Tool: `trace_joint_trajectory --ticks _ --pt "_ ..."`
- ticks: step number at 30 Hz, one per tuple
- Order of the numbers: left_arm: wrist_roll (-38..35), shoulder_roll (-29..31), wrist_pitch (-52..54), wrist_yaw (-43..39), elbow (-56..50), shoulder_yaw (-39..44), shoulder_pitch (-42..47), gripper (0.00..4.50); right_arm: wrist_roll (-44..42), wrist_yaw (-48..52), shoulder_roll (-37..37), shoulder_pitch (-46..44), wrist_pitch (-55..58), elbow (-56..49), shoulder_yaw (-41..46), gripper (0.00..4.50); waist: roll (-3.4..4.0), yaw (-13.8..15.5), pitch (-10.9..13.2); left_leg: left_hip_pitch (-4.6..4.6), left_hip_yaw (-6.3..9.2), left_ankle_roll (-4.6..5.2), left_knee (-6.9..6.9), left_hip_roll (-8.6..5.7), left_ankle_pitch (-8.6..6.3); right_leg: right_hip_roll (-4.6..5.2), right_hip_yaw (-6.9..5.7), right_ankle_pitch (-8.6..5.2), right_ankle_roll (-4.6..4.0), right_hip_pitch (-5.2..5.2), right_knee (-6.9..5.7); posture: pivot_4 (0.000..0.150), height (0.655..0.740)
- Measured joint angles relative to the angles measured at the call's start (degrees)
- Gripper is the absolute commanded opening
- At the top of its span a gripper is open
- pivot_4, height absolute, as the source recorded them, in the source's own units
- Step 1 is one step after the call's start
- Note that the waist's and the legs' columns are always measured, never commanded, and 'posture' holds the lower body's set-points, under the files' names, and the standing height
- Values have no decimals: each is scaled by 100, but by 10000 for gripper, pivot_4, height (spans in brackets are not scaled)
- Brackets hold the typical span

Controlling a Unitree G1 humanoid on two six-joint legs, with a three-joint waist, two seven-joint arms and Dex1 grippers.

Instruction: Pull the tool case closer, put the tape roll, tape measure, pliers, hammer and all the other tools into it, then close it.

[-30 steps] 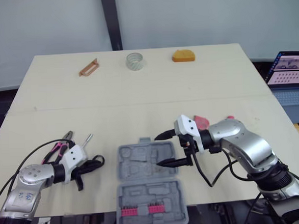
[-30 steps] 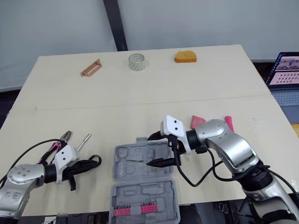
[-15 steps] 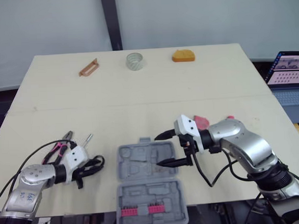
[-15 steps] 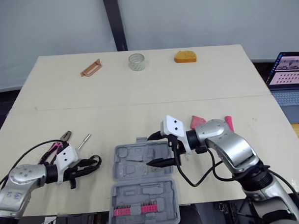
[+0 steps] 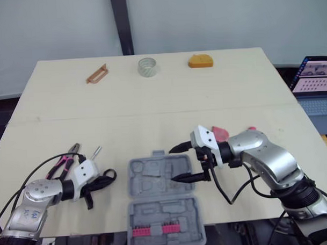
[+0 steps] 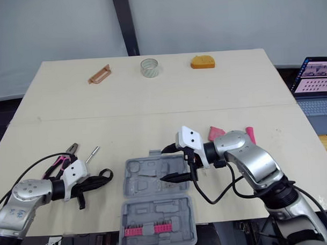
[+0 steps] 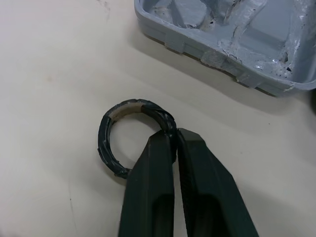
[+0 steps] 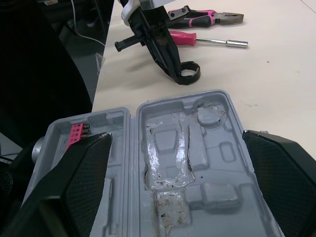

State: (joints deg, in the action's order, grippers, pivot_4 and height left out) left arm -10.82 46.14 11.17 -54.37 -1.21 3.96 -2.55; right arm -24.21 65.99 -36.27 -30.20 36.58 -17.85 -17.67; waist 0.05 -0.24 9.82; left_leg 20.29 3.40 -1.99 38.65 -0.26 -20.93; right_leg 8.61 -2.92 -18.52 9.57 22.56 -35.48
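The grey tool case (image 5: pixel 154 175) lies open near the table's front edge, with pink bits (image 5: pixel 152 230) in its near half. My left gripper (image 5: pixel 103 179) is to the left of the case, shut on the rim of a black tape roll (image 7: pixel 109 129) that rests on the table. My right gripper (image 5: pixel 174 164) hovers open over the case's right side, jaws wide apart. Pink-handled pliers (image 5: pixel 62 162) and a small screwdriver (image 5: pixel 95 153) lie behind the left gripper. An orange bread-shaped thing (image 5: pixel 201 61) sits at the far edge.
A clear tape roll (image 5: pixel 147 66) and a brown tool (image 5: pixel 96 74) lie at the table's far side. A pink object (image 5: pixel 220 132) shows behind my right wrist. A laptop (image 5: pixel 315 77) stands off the table's right edge.
My left gripper has shifted slightly right toward the case, the black tape roll still in its grip. The right arm and the case have not moved.
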Motion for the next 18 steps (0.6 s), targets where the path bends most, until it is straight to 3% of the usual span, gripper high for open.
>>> trace_joint_trajectory --ticks 10,18 --pt "-67 0 22 -40 -14 26 0 459 -57 -29 3 -1 -2 0 39 45000 0 0 0 0 0 0 0 0 0 0 0 0 0 0 0 1500 7400" --pt "-710 120 790 -308 -636 195 464 459 -252 -112 15 -76 -3 -65 327 45000 -1 11 1 4 5 0 6 -1 -1 2 -1 0 0 -1 -1 1500 7400"
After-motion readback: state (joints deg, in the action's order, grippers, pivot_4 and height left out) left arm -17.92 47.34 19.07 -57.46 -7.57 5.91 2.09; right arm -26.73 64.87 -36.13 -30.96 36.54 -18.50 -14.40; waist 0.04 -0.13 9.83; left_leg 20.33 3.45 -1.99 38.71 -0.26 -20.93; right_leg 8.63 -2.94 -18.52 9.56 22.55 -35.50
